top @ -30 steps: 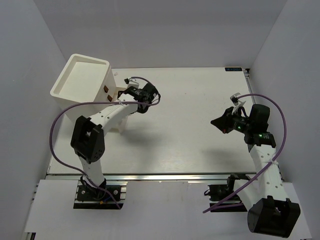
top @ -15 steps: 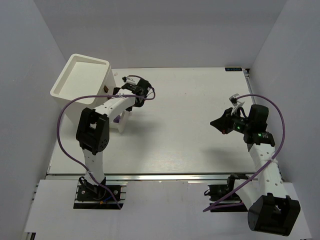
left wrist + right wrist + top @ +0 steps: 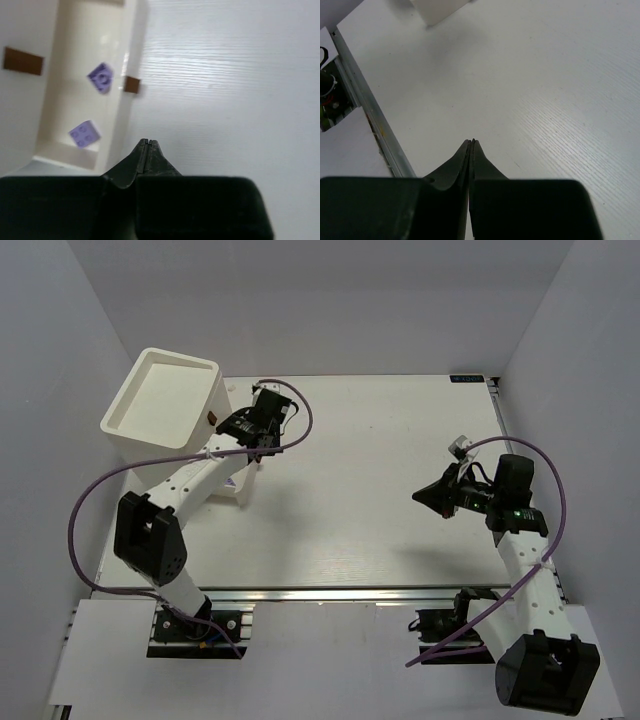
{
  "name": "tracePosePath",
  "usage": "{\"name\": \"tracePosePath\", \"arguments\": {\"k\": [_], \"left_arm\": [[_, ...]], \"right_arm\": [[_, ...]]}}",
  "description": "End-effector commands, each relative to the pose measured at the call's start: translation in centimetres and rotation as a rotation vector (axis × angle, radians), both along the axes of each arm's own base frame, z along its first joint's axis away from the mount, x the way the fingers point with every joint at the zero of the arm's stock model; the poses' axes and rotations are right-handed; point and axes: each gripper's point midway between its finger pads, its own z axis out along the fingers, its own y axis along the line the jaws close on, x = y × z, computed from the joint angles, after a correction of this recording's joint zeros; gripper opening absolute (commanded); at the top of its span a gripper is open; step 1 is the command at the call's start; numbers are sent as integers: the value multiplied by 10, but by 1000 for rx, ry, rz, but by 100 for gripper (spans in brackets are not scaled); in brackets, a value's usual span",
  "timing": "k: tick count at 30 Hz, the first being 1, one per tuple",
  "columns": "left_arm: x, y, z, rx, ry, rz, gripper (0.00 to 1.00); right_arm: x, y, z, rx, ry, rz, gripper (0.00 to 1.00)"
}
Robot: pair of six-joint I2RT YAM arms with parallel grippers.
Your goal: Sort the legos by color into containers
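- Left gripper (image 3: 147, 142) is pressed together, holding nothing, just beside the open drawer (image 3: 75, 45)
- Two lavender legos (image 3: 101, 77) lie apart inside that drawer
- Right gripper (image 3: 471, 141) is pressed together, holding nothing, above the table (image 3: 545, 75)

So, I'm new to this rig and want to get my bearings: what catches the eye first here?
A tall cream-white box stands at the table's far left corner. An open drawer by it holds two lavender legos, with the left fingers shut close by its front. The right fingers, also shut, hang over the table on the right.
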Motion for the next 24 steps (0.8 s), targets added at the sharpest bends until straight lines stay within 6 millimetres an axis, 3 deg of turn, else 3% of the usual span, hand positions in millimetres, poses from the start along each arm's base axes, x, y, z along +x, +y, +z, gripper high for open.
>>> {"name": "tracePosePath", "arguments": {"k": [1,8,11,14,24], "left_arm": [[4,-47,-9,-167,-4,-149,6],[9,-23,-75,23,119,-53,10],[9,-8,-91,89,146,-10,8],[10,9,-98,151,145,31,8],[8,37,-114,334,176,109,27]], "right_arm": [[-2,4,4,0,-57,37,0],[6,0,-1,-12,-34,-3,0],[6,0,-1,-10,-32,-1,0],[6,1,-2,-8,-23,-2,0],[7,1,-4,-9,-13,-6,0]]}}
